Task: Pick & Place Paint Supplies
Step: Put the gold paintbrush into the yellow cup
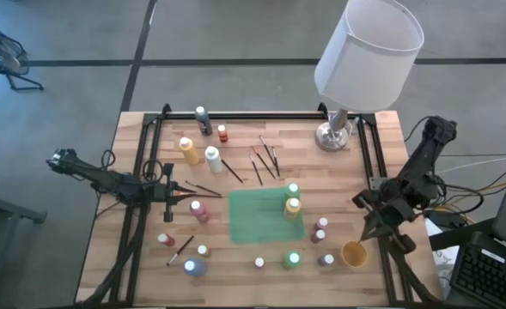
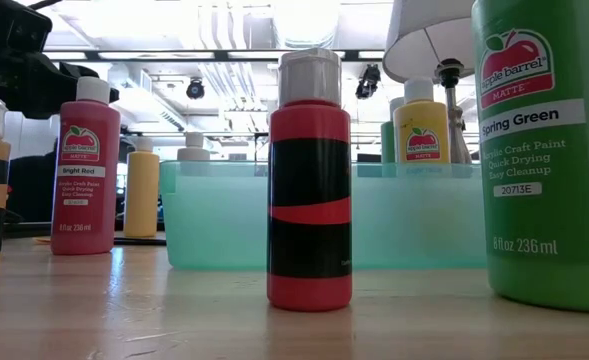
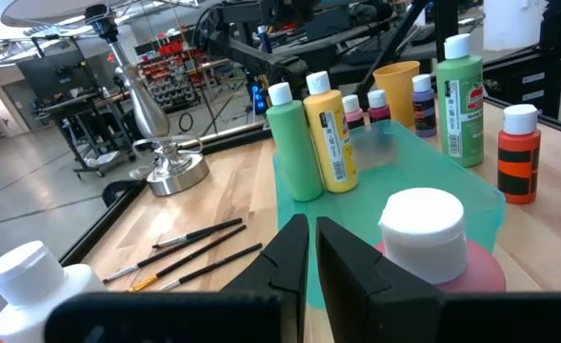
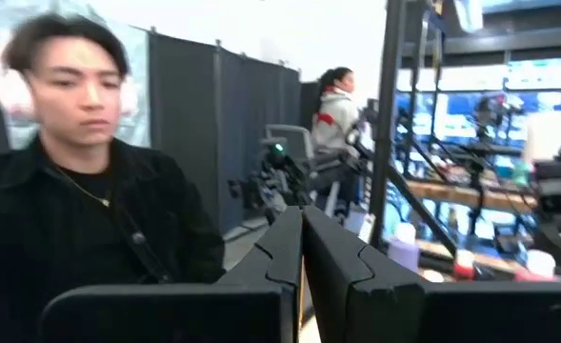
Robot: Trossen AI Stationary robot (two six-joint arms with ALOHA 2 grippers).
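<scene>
The left arm reaches in low over the desk [image 1: 149, 257] from its left edge, its left gripper [image 1: 186, 200] just beside a pink-red bottle [image 1: 200, 209] with a white cap; the fingers [image 3: 285, 262] stand almost together with only a thin slit between them, and they hold nothing. The right arm is folded up at the right edge, and its right gripper [image 4: 301, 250] points out into the room, fully closed and empty, with a person in a dark top beyond it.

A shallow see-through green tray [image 1: 251, 219] sits mid-desk with a green bottle [image 1: 293, 190] and a yellow bottle [image 1: 293, 206] standing upright in it. More small plastic paint bottles stand scattered around it on the pale wooden planks. Thin dark brushes [image 1: 264, 160] lie loose behind the tray. A round tan cup [image 1: 354, 254] stands near the right front corner. A lamp [image 1: 368, 51] with a white shade and shiny metal base stands at the back.
</scene>
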